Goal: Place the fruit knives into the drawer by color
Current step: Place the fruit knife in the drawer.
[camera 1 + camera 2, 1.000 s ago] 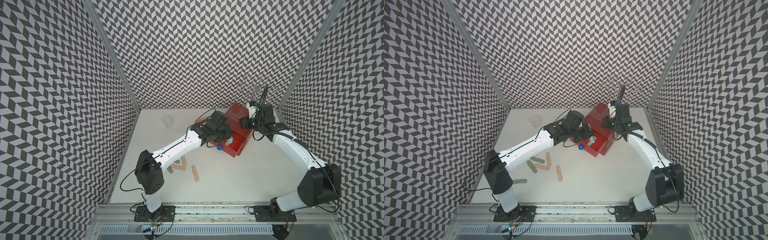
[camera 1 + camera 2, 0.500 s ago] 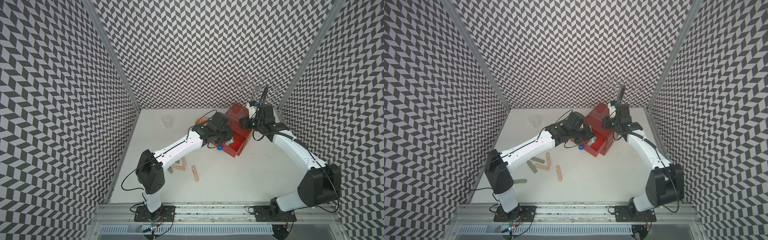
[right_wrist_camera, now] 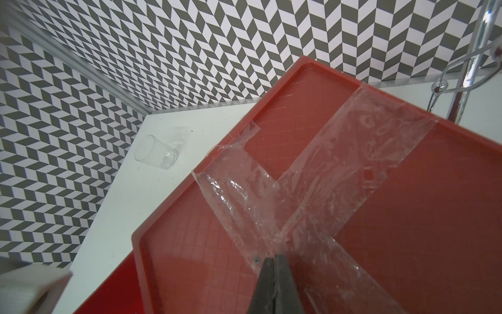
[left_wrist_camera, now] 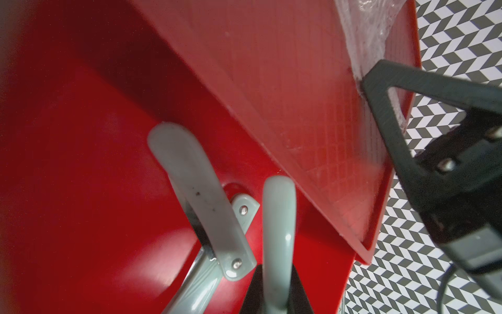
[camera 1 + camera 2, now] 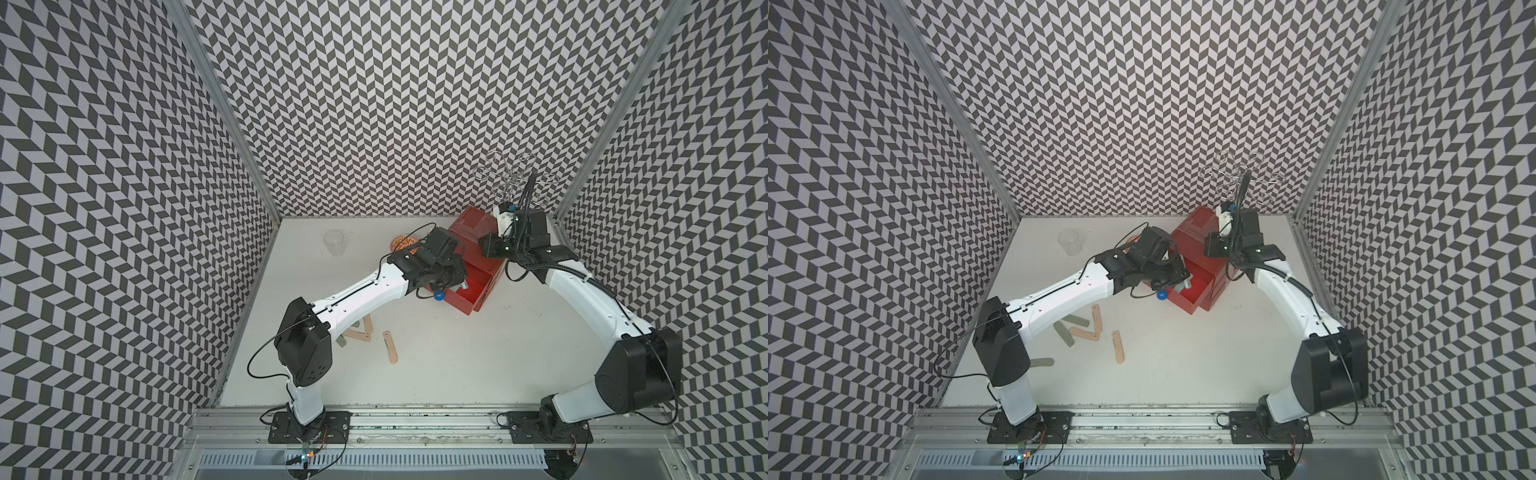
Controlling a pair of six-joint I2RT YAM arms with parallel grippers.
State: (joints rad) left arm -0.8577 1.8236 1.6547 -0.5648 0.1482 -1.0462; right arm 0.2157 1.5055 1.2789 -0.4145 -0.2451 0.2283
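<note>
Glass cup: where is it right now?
In both top views the glass cup stands near the back wall, left of the orange-patterned bowl and red chest.

The drawer [image 4: 81, 204] is glossy red plastic. Its chest top [image 3: 448, 217] is matt with a fine embossed grid, crossed by crinkled clear tape [image 3: 339, 176]. The mint knife [image 4: 278, 212] looks smooth and faintly glossy. The tabletop [image 3: 130, 217] is matt white.

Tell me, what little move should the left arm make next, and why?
Probably open the left pincer and let the held mint knife drop: it hangs over the open drawer, where two other mint knives already lie, while the shut right pincer presses on the chest.
</note>
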